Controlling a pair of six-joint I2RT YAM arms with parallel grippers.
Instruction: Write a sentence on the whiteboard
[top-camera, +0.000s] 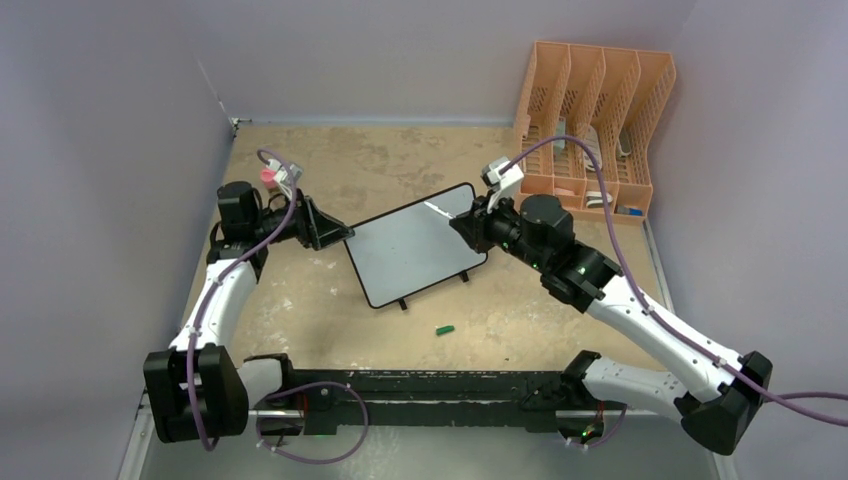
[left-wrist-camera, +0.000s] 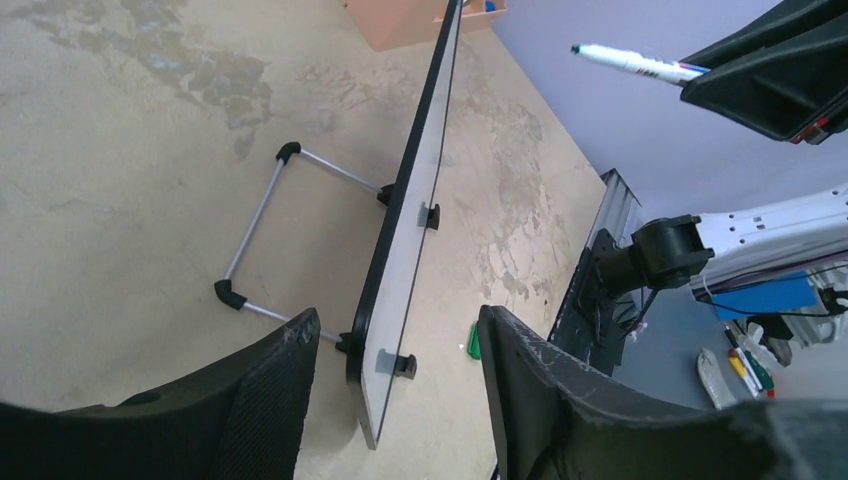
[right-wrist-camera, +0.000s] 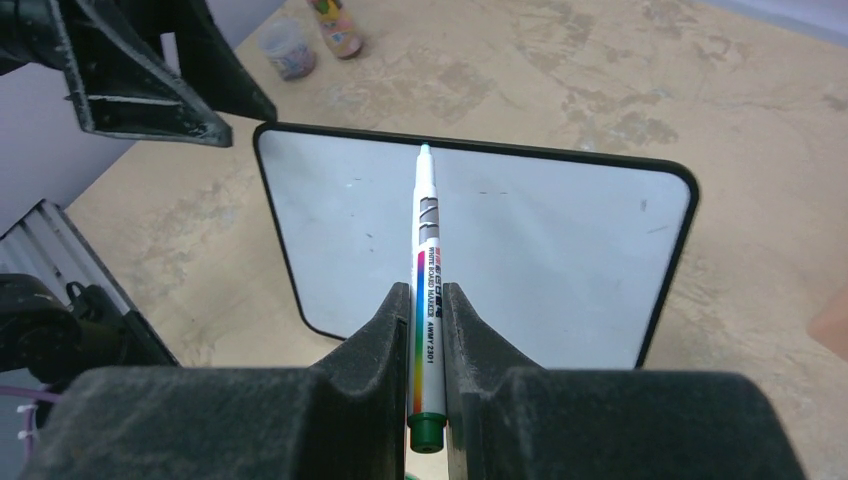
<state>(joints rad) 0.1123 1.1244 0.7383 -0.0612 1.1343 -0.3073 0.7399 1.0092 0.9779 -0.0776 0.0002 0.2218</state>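
The whiteboard (top-camera: 415, 248) stands tilted on its wire stand (left-wrist-camera: 256, 212) in the middle of the table. Its white face (right-wrist-camera: 560, 250) is blank apart from faint smudges, and no sentence shows on it. My left gripper (top-camera: 335, 232) is open at the board's left corner. In the left wrist view the board's edge (left-wrist-camera: 412, 215) runs between the fingers (left-wrist-camera: 280, 385) with a gap on each side. My right gripper (right-wrist-camera: 428, 300) is shut on an uncapped white marker (right-wrist-camera: 427, 230). The marker (left-wrist-camera: 635, 63) points at the board's upper part, its tip a little off the face.
A green marker cap (top-camera: 445, 329) lies on the table in front of the board. An orange file rack (top-camera: 590, 120) stands at the back right. Small jars (right-wrist-camera: 288, 45) sit at the far left by the wall. A black rail (top-camera: 450, 385) runs along the near edge.
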